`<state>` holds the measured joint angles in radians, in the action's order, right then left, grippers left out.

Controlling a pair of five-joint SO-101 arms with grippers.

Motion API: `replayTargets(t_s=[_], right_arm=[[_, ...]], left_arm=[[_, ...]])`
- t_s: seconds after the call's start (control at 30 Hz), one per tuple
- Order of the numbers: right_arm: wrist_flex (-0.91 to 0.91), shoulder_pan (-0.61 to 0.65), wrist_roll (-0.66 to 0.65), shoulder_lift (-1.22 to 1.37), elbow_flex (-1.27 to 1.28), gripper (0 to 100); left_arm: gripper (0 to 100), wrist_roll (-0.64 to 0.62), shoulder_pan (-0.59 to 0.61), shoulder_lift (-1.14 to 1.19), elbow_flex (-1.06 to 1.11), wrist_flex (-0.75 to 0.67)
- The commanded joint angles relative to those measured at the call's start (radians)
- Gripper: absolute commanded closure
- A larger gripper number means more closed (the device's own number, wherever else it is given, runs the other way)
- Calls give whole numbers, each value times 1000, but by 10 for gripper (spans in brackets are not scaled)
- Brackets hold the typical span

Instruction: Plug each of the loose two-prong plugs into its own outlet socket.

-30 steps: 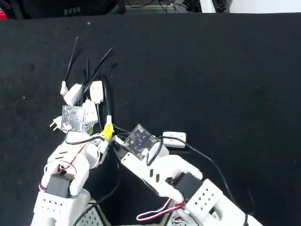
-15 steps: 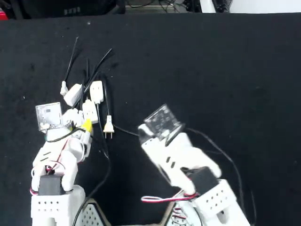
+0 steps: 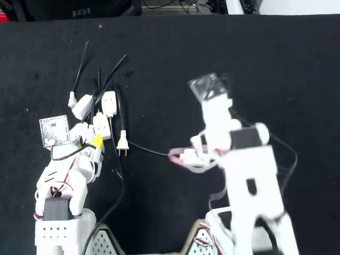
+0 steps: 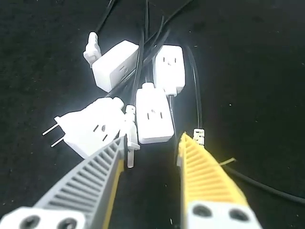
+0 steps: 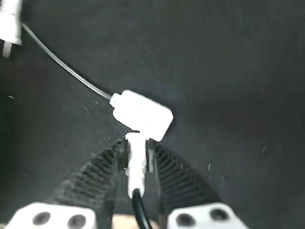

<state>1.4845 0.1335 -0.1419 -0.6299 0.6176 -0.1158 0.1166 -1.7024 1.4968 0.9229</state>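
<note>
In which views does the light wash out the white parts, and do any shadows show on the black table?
Left wrist view: the outlet blocks glare strongly against the table. Right wrist view: the socket block and the plug are bright but keep some shading. High view: even light, no distinct shadows on the table.

Black table [image 3: 276, 58], sockets [image 3: 108, 102], plug [image 3: 122, 143]

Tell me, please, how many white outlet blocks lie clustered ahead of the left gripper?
4: farthest, an angled block under the cables and a slotted block beside it; then a middle block and a pronged block, close to the left gripper. Cables may hide more.
</note>
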Motion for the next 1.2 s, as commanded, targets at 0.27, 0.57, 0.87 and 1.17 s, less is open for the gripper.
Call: replayTargets(t_s=[0.27,0.57,0.87,1.17], right_arm=[[106,-49,112,374,-231,988],[-26,-68,124,438,-196,988],[-48,-127,126,524,-196,988],[-74,-132,129,541,-188,988]], left_arm=[[812,9,12,-6,-25,-5],[812,9,12,-6,-25,-5],[812,11,12,-6,-25,-5],[812,11,12,-6,-25,-5]])
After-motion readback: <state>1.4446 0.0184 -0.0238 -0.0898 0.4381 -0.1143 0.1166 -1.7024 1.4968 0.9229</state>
